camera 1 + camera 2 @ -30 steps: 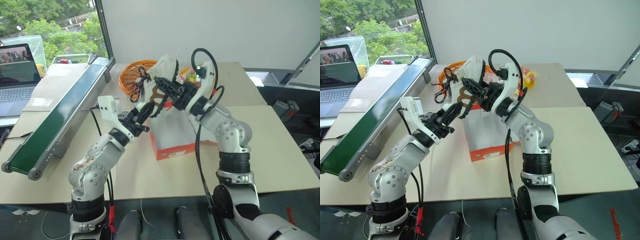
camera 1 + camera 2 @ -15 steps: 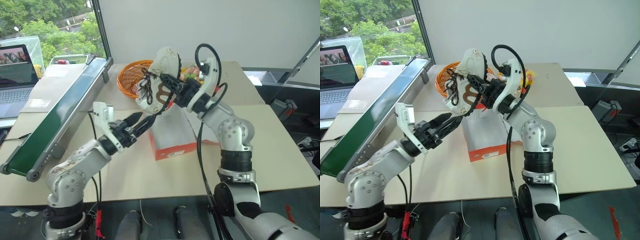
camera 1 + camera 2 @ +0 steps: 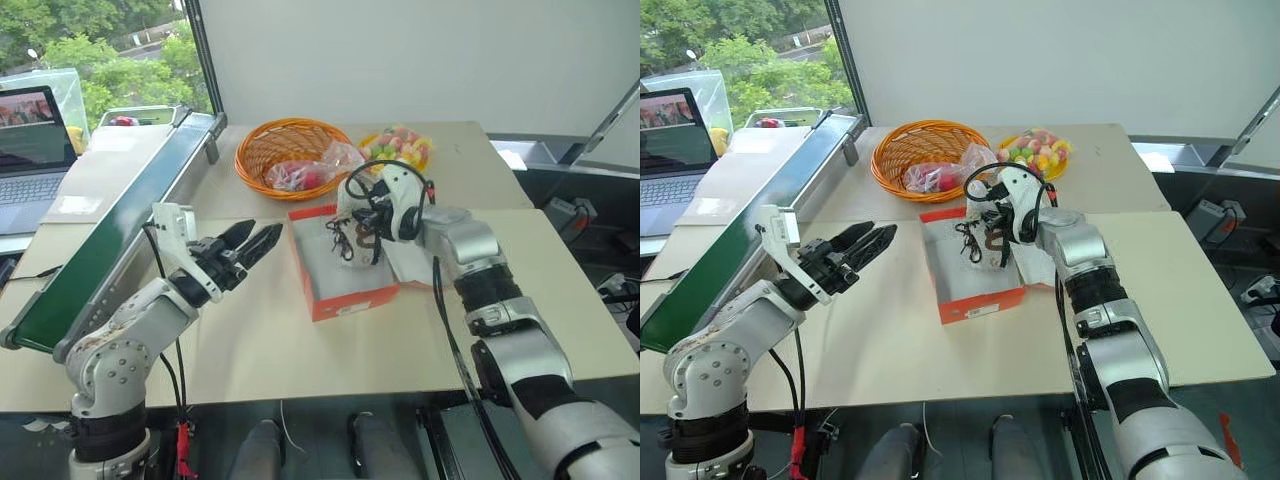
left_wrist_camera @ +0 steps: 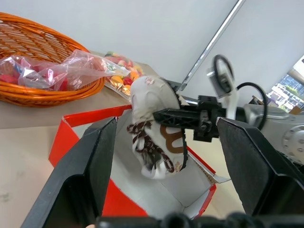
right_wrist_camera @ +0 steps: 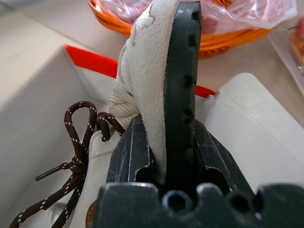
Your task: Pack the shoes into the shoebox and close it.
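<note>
The shoebox [image 3: 345, 300] is an orange-red box with a white inside, standing open at the table's middle. Its lid flap [image 3: 412, 266] lies out to the right. My right gripper [image 3: 372, 222] is shut on a whitish shoe [image 3: 350, 212] with dark laces. It pinches the shoe's sole and side and holds the shoe tilted, low inside the box's far half. The right wrist view shows the fingers [image 5: 128, 152] clamped on the shoe [image 5: 142, 71]. My left gripper [image 3: 258, 235] hangs open and empty just left of the box, pointing at it.
An orange wicker basket [image 3: 270, 150] holding a plastic bag [image 3: 312, 172] stands behind the box. A pile of colourful sweets [image 3: 400, 148] lies to its right. A green conveyor [image 3: 110, 240] runs along the left side, with a laptop [image 3: 30, 130] beyond it.
The right gripper has brought the shoe down from above the basket into the box. The left gripper has opened and drawn back to the left, away from the shoe.
</note>
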Tool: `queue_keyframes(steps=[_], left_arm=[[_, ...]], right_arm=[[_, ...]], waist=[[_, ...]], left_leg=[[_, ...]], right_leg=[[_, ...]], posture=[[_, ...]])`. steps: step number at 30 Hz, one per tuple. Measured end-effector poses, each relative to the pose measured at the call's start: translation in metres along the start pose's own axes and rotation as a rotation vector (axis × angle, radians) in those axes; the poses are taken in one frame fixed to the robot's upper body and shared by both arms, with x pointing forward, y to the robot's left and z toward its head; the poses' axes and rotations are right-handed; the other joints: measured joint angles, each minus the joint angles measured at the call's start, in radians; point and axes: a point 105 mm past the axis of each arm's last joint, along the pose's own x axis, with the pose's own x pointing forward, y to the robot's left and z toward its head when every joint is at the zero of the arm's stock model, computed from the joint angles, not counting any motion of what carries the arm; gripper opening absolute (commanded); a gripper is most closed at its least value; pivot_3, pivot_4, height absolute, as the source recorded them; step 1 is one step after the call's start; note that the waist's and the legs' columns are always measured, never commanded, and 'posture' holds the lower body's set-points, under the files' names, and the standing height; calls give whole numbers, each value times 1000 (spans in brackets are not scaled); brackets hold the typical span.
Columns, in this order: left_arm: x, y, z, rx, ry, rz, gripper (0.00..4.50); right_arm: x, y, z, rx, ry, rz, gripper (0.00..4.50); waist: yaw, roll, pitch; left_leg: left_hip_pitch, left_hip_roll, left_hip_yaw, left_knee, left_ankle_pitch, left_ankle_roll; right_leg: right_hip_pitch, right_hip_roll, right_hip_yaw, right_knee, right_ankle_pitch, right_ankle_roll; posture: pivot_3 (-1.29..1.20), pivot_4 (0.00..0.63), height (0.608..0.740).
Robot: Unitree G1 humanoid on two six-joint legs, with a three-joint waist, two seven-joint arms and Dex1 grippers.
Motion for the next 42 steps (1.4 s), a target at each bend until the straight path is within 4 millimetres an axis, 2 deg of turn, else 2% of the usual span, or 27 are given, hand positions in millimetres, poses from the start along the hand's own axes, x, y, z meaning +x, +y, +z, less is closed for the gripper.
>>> queue_keyframes(steps=[7,19,21,23,24,30,34,39,42], left_arm=[[1,-7,-2,-11,-25,4,3574],[6,-15,-17,-64,-64,26,3574],[6,-15,-17,-67,-67,30,3574],[6,-14,-17,-68,-68,34,3574],[6,-14,-17,-69,-69,35,3574],[6,-17,-15,-61,-79,32,3574],[6,-17,-15,-61,-79,35,3574],[8,-18,-11,-53,-86,23,3574],[8,-18,-9,-37,-84,19,3574]], right_arm=[[6,7,-30,-57,150,58,440],[-5,-2,-47,-120,277,63,440],[-7,-4,-48,-134,289,58,1460],[-7,-4,-48,-139,292,58,2009],[-8,-4,-48,-142,291,58,2455],[-8,0,-37,-200,261,49,4449],[-10,4,-27,-265,237,41,4449],[-18,22,12,-378,133,52,4449],[-24,35,26,-384,92,95,4449]], waist=[[4,0,0],[7,0,0],[8,0,0],[8,0,0],[8,0,0],[7,0,0],[5,0,0],[4,0,0],[6,0,0]], left_leg=[[0,0,0,0,0,0],[2,-1,0,1,0,0],[2,-1,0,1,0,0],[2,-1,0,2,0,0],[2,-1,0,2,0,0],[1,-1,0,2,0,0],[1,-1,0,2,0,0],[1,0,0,2,0,0],[1,0,0,2,0,0]], right_leg=[[0,0,0,0,0,0],[3,0,0,0,0,0],[3,0,0,0,0,0],[3,0,0,0,0,0],[3,0,0,0,0,0],[2,0,0,0,0,0],[2,0,0,1,0,0],[2,0,0,1,0,0],[2,0,0,1,0,0]], posture=[[0,150,740],[0,150,740],[0,150,740],[0,150,740],[0,150,740],[0,150,740],[0,150,740],[0,150,740],[0,150,740]])
